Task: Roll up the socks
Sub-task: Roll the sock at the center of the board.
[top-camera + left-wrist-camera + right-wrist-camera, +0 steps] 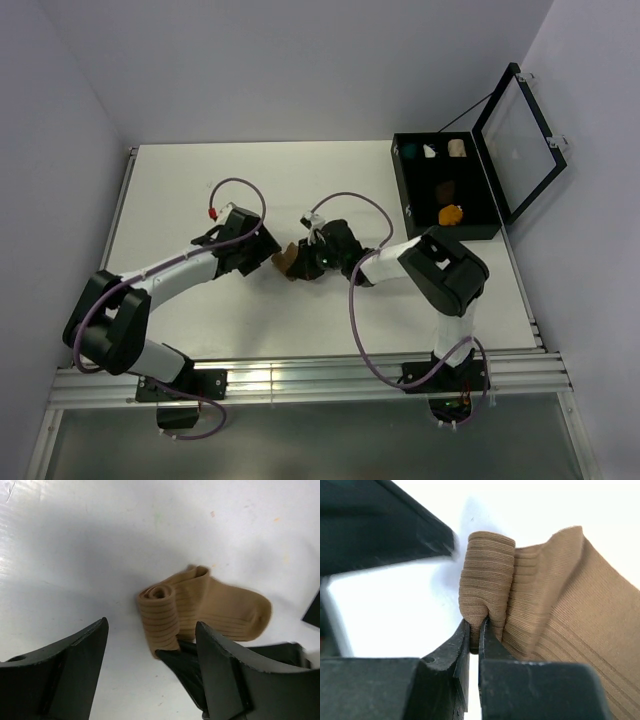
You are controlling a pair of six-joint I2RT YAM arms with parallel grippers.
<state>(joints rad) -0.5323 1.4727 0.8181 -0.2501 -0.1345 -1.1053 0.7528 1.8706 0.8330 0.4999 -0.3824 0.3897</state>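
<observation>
Right wrist view: the right gripper point(474, 639) has its jaws pinched almost together on the lower edge of the rolled end of the tan sock point(555, 600). The unrolled part of the sock spreads flat to the right. Left wrist view: the left gripper point(150, 677) is spread wide and holds nothing; the roll lies just beyond the gap between its fingers point(65, 675). Top external view: the tan sock rests near the middle of the white table point(200, 180), between the two grippers. The dark brown sock point(446, 188) and the mustard-orange sock point(451, 214) sit in the open black case point(398, 185) at the far right.
</observation>
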